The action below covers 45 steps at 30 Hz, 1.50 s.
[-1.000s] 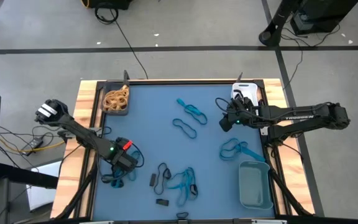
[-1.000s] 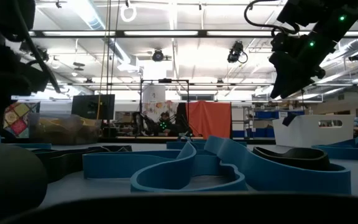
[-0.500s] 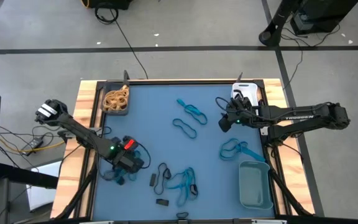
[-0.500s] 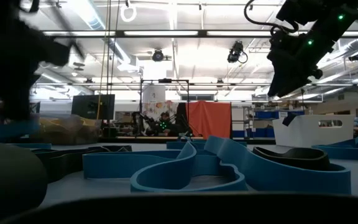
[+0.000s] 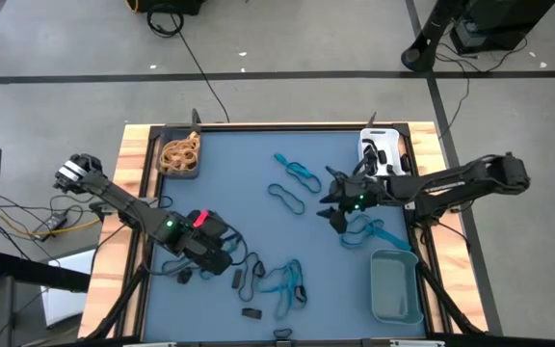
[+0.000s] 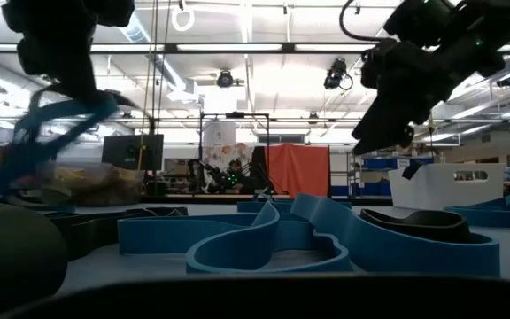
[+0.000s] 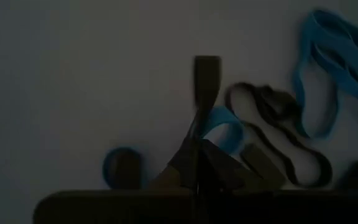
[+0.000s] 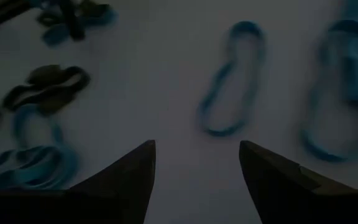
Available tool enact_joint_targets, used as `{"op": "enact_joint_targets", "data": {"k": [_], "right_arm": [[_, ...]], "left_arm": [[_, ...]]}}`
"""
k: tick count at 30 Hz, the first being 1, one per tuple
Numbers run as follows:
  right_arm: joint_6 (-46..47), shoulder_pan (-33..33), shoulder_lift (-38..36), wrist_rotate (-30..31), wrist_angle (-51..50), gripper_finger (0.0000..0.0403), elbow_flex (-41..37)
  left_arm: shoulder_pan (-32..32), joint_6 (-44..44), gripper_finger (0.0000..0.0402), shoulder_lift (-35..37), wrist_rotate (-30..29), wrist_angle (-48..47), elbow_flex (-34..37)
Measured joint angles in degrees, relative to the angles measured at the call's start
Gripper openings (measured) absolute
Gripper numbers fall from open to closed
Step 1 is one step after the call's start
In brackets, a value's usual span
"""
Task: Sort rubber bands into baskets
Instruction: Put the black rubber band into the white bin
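Left hand [image 5: 218, 256] pinches a blue rubber band [image 6: 38, 142] clear of the surface — carry it high to the grey-teal basket [image 5: 395, 285]. Right hand [image 8: 194, 168], spread, hovers over a blue loop [image 8: 230, 78].

The high view looks straight down on the whole blue worktop [image 5: 258, 193]. The low view sits at its surface, facing the room. Both wrist views look closely down at the same worktop's rubber bands [image 8: 229, 93].
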<state>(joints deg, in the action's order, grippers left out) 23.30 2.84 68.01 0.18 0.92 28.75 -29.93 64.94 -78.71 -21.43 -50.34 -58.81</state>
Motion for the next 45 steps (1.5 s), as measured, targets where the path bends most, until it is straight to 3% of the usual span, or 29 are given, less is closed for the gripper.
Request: {"op": "enact_joint_targets", "data": {"k": [8,14,20,30,38,45], "right_arm": [[-1.5,-0.2,7.7,-4.8,11.8,0.0245,0.0],[-3.3,-2.0,13.3,-10.7,20.0,0.0245,0.3],[-6.8,-4.5,17.0,-11.4,20.3,0.0247,3.5],[-8.5,-6.9,21.0,-10.3,20.0,0.0245,7.7],[-8.5,-6.9,20.9,-10.1,19.9,0.0245,7.7],[-8.5,-6.9,20.9,-10.1,19.9,0.0243,7.7]], "left_arm": [[0.0,-0.5,0.0025,-3.4,2.8,2.8,0.3],[0.0,-1.7,0.0088,-7.3,7.9,3.1,0.3],[-0.2,-3.1,0.0147,-8.4,10.9,3.2,0.4],[1.2,4.3,0.0151,-8.7,4.3,-9.2,2.7],[2.6,2.8,0.0151,-8.7,8.3,0.3,9.7],[2.6,1.9,0.0138,-8.7,8.7,1.4,11.1]]}}
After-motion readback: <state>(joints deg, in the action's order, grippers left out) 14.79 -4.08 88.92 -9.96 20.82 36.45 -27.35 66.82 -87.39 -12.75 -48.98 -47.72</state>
